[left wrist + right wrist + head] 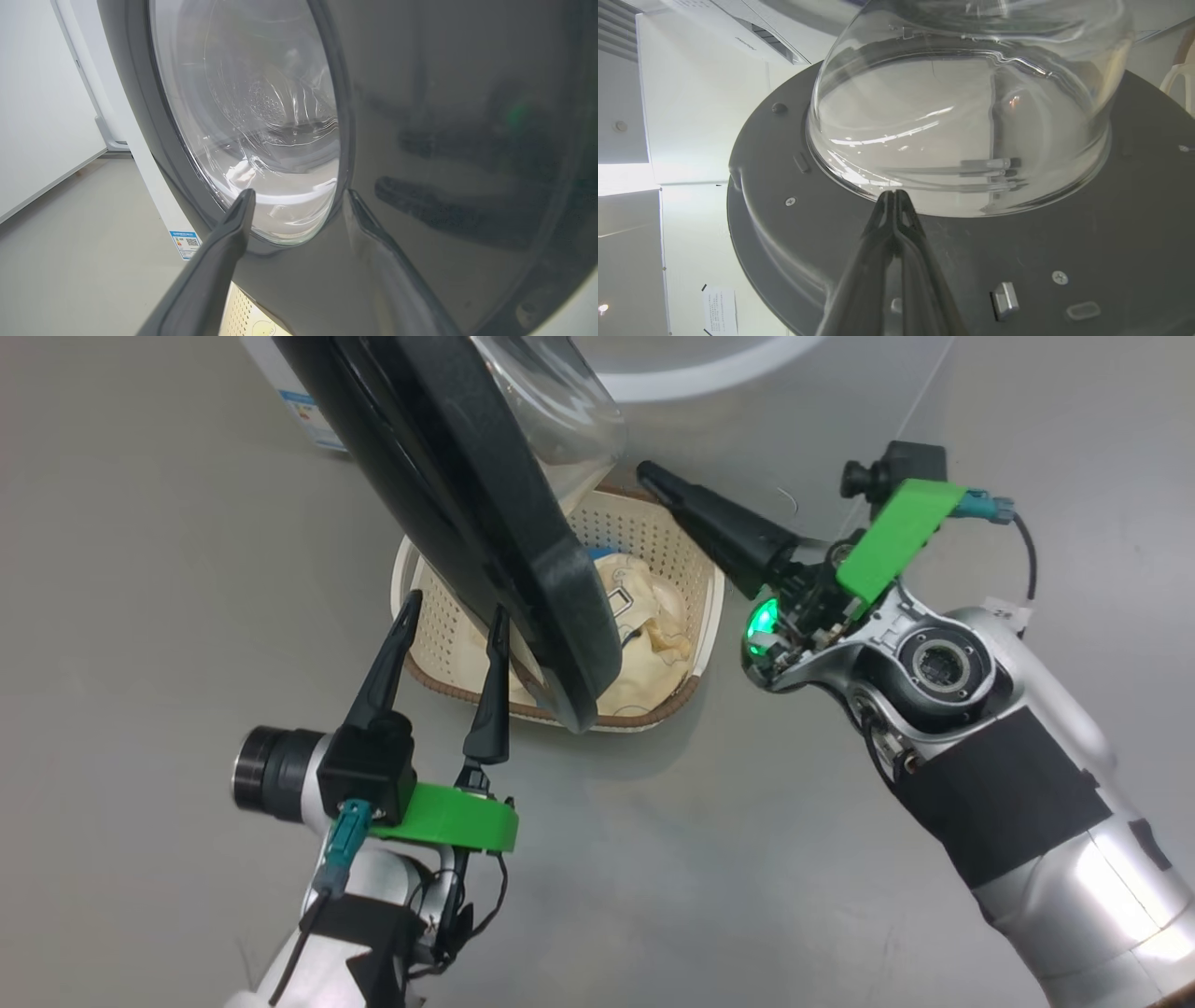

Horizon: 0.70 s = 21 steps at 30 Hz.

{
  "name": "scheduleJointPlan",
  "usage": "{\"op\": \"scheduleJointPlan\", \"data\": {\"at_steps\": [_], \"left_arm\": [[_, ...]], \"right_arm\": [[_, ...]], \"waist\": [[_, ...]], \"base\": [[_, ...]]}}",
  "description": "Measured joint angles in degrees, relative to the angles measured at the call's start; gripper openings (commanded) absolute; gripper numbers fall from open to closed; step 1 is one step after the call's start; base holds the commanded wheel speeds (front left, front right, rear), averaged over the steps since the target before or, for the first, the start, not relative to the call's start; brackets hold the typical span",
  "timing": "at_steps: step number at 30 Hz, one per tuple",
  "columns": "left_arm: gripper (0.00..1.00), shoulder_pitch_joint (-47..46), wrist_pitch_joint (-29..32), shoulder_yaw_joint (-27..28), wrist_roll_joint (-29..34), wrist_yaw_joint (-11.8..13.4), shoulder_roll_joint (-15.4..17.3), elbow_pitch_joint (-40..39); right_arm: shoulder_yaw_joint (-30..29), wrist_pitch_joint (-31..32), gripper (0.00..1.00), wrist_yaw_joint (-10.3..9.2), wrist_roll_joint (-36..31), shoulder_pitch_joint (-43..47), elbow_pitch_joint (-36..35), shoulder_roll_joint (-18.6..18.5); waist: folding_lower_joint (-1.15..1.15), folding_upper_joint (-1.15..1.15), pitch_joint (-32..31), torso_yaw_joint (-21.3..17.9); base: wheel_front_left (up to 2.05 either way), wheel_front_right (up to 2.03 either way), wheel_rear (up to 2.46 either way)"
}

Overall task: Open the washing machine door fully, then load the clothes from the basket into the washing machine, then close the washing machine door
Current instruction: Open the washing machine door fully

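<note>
My left gripper (pixel 457 605) is closest to me. It sits on the outer, glossy side of the washing machine door (pixel 485 523) with its fingers spread as wide as they go and nothing between them. In the left wrist view the fingertips look very close to the black rim, just below the door's glass bowl (pixel 252 116), but I can't tell whether they touch it. I read this as a flat-hand pose, meant to steady or push the panel, not to grab it.

On the door's inner, grey side, my right gripper (pixel 651 476) is pinched fully shut and empty. Its tip points at the foot of the glass bowl, so the closed fingers make one stiff prod for pushing the door outward.

The door stands partway out from the washing machine (pixel 154 196), and its lower edge hangs directly over the basket (pixel 711 607). The basket rests on the floor (pixel 140 616) under the door, with the clothes (pixel 644 644) heaped inside and partly hidden by the rim.

I judge the opening step unfinished. The door needs more swing before I can reach the basket from above, and I'd watch that neither arm nudges the basket.
</note>
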Motion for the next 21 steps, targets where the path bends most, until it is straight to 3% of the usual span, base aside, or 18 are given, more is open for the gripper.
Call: {"op": "scheduleJointPlan", "data": {"at_steps": [5, 8, 9, 10, 11, 12, 16, 21], "left_arm": [[1.00, 0.45, 0.00, 0.56, -0.12, -0.08, -0.01, 0.41], [1.00, 1.43, 0.00, 1.34, -0.07, -0.48, 0.01, 1.00], [1.00, 1.78, 0.00, 1.64, -0.07, -0.51, 0.02, 1.10], [1.00, 2.07, 0.00, 1.86, -0.07, -0.52, 0.03, 1.21], [1.00, 2.31, 0.00, 2.04, -0.05, -0.56, 0.07, 1.36], [1.00, 2.42, 0.00, 2.20, 0.00, -0.58, 0.08, 1.49], [1.00, 2.91, 0.00, 3.34, 0.11, -0.99, 0.13, 1.92], [1.00, 4.16, 0.00, 4.28, 0.51, -1.01, 0.23, 2.35]], "right_arm": [[-3.22, -6.43, 0.00, 0.00, -1.08, 1.51, -0.46, -1.94], [-5.36, -12.39, 0.00, 0.00, -5.39, 3.30, -1.19, -4.01], [-6.19, -14.26, 0.13, 0.00, -6.59, 3.89, -1.41, -4.57], [-6.49, -16.39, 0.43, 0.00, -8.69, 4.46, -1.66, -5.35], [-6.69, -18.69, 0.82, 0.00, -11.34, 4.89, -1.75, -6.06], [-7.13, -20.72, 1.00, 0.00, -13.38, 5.36, -1.87, -6.73], [-7.23, -29.96, 1.00, 0.00, -25.55, 6.79, -0.85, -9.90], [-8.32, -33.21, 1.00, 0.00, -40.09, 9.09, 3.41, -10.57]], "waist": [[0.00, 0.00, -0.79, -0.64], [0.00, 0.00, -1.73, -1.31], [0.00, 0.00, -2.03, -1.58], [0.00, 0.00, -2.31, -1.87], [0.00, 0.00, -2.58, -2.19], [0.00, 0.00, -2.86, -2.47], [0.00, 0.00, -4.00, -3.59], [0.00, 0.00, -5.53, -4.95]], "base": [[0.00, 0.00, 0.00], [0.00, 0.00, 0.00], [0.00, 0.00, 0.00], [0.00, 0.00, 0.00], [0.00, 0.00, 0.00], [0.00, 0.00, 0.00], [0.00, 0.00, 0.00], [0.00, 0.00, 0.00]]}}
